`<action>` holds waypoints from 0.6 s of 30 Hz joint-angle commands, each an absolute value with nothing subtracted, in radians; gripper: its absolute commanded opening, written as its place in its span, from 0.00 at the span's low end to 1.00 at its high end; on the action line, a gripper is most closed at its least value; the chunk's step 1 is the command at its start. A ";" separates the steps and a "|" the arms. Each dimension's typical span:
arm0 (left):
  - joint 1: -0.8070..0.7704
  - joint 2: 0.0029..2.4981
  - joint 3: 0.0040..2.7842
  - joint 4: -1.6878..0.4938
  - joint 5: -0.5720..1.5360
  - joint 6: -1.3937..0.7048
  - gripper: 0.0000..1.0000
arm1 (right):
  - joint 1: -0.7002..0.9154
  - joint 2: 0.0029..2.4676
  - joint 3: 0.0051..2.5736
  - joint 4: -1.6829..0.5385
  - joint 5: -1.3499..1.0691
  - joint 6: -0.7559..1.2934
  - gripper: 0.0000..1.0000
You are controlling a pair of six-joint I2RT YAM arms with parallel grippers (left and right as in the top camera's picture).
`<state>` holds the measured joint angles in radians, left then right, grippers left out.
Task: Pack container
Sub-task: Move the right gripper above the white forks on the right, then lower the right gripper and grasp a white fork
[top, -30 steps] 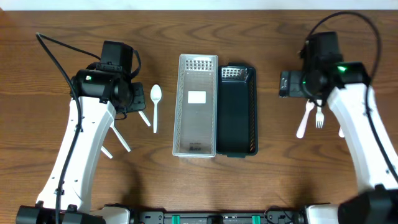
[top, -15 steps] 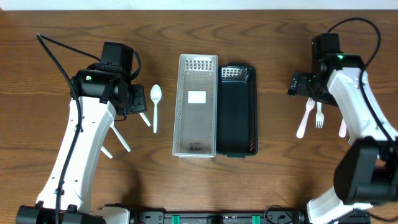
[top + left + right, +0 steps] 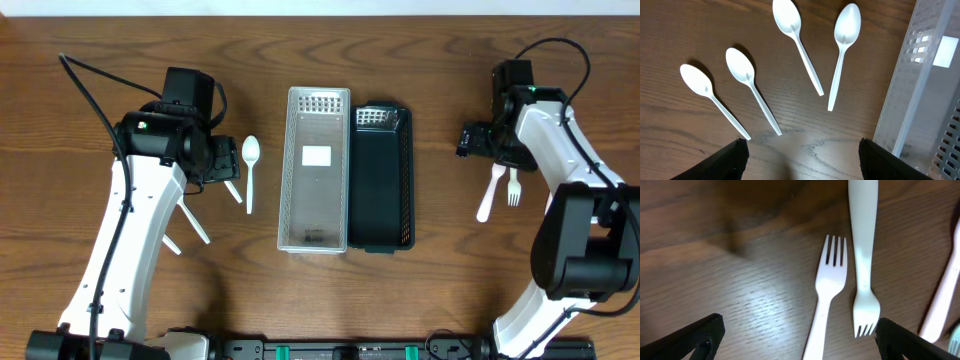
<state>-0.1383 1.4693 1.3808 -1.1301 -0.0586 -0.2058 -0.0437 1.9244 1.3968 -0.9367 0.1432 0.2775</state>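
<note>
A clear perforated container (image 3: 318, 170) and a black container (image 3: 382, 178) lie side by side at the table's middle, both empty. Several white spoons lie to their left; one spoon (image 3: 250, 168) is in plain sight, the others are partly under my left arm. In the left wrist view the spoons (image 3: 840, 55) lie ahead of my open, empty left gripper (image 3: 802, 160) (image 3: 218, 166). White forks (image 3: 490, 190) lie at the right. My right gripper (image 3: 474, 140) (image 3: 800, 340) is open and empty just above a fork (image 3: 827, 295) beside a second fork (image 3: 863, 255).
The clear container's wall (image 3: 920, 90) shows at the right edge of the left wrist view. A third fork's handle (image 3: 945, 295) lies at the right edge of the right wrist view. Bare wooden table (image 3: 450, 260) surrounds the containers.
My right arm has swung so its forearm now points toward the right edge; its gripper has come down well toward the forks. The left arm has not moved.
</note>
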 commanded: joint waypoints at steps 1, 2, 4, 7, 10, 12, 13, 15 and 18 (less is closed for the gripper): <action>-0.135 1.477 1.395 -1.137 -0.060 -0.200 0.74 | -0.080 1.955 1.392 -0.931 0.107 0.241 0.99; -0.135 1.477 1.395 -1.137 -0.060 -0.200 0.74 | -0.086 1.965 1.392 -0.929 0.100 0.237 0.99; -0.135 1.477 1.395 -1.136 -0.060 -0.200 0.73 | -0.098 1.979 1.392 -0.929 0.088 0.237 0.99; -0.135 1.477 1.395 -1.136 -0.060 -0.200 0.73 | -0.108 1.990 1.392 -0.925 0.067 0.226 0.99; -0.135 1.477 1.395 -1.136 -0.060 -0.200 0.73 | -0.108 1.998 1.392 -0.920 0.062 0.219 0.99; -0.135 1.477 1.395 -1.136 -0.060 -0.200 0.74 | -0.108 1.999 1.392 -0.918 0.062 0.211 0.99; -0.135 1.477 1.395 -1.136 -0.060 -0.200 0.74 | -0.108 2.000 1.392 -0.916 0.062 0.211 0.99; -0.135 1.477 1.395 -1.137 -0.060 -0.200 0.74 | -0.108 2.000 1.392 -0.913 0.058 0.211 0.99; -0.135 1.477 1.395 -1.136 -0.060 -0.200 0.73 | -0.108 2.003 1.392 -0.909 0.048 0.207 0.99</action>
<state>-0.1383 1.4693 1.3808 -1.1297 -0.0586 -0.2058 -0.1043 1.9926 1.3968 -0.9138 0.0647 0.2245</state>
